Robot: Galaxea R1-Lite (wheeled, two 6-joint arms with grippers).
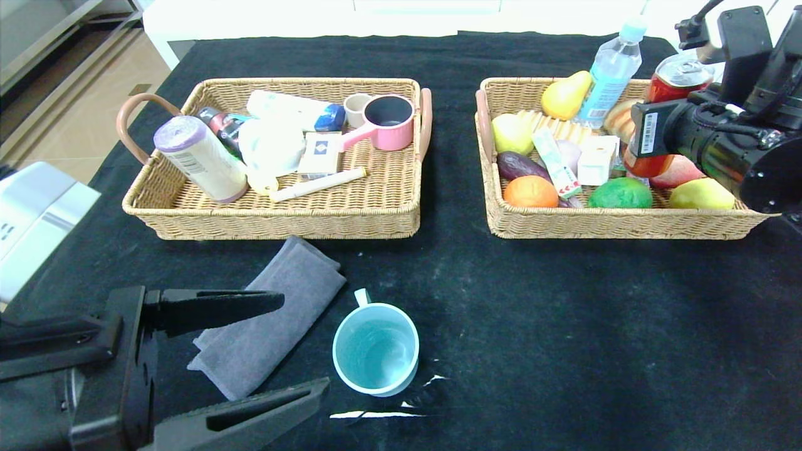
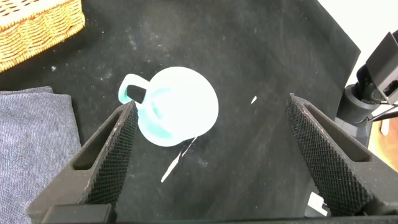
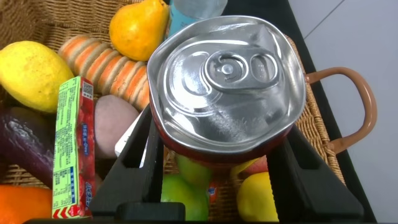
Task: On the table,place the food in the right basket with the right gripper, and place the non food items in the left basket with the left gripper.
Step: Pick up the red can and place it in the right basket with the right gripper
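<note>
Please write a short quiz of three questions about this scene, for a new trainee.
1. True or false: the right gripper holds a red can above the right basket.
2. Which items lie on the table outside both baskets? A) mug and grey cloth B) pear and bottle
3. Fill in: the left gripper is ____ above the mug.

Key: 1 true; 2 A; 3 open

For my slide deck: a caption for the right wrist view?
Right claw holding a red soda can above the food-filled right basket.
</note>
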